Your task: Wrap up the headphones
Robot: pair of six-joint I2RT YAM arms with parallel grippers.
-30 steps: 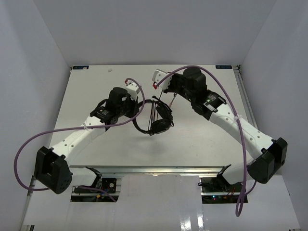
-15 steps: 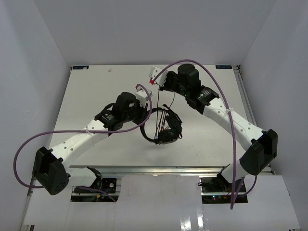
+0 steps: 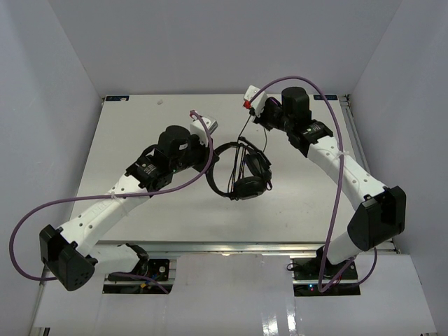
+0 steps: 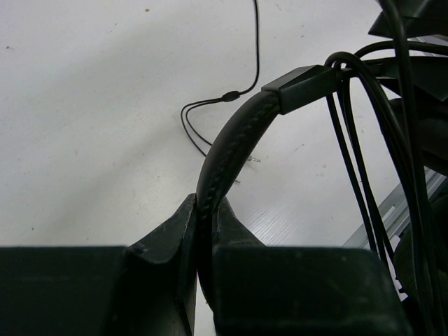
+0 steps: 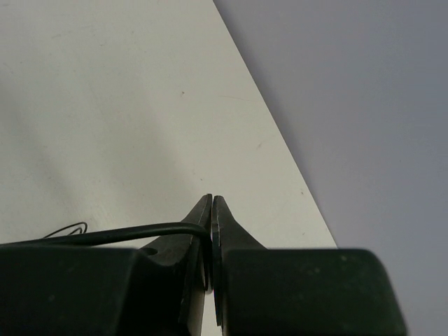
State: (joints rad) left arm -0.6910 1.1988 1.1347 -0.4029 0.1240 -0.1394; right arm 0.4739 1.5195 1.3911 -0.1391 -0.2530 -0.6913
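Note:
The black headphones (image 3: pixel 246 186) hang above the middle of the white table (image 3: pixel 126 133), earcups lowest. My left gripper (image 3: pixel 211 155) is shut on the padded headband (image 4: pixel 231 143), which runs up out of the jaws (image 4: pixel 205 210). Several turns of thin black cord (image 4: pixel 353 150) lie wound round the headband's end near the earcups. My right gripper (image 3: pixel 252 119), behind and above the headphones, is shut on the cord (image 5: pixel 105 234) right at its fingertips (image 5: pixel 211 227). From there the cord (image 3: pixel 242 134) drops toward the headphones. A loose stretch of cord (image 4: pixel 210 105) hangs from the right gripper above the table.
Purple arm cables (image 3: pixel 329 140) loop over both arms. Grey walls (image 5: pixel 350 105) close in the table at the back and sides, and the right gripper is near the back edge. A metal rail (image 3: pixel 224 246) runs along the near edge.
The right gripper has swung right and back with the cord. The left gripper has drawn back slightly with the headband, and the headphones have shifted a little to the right.

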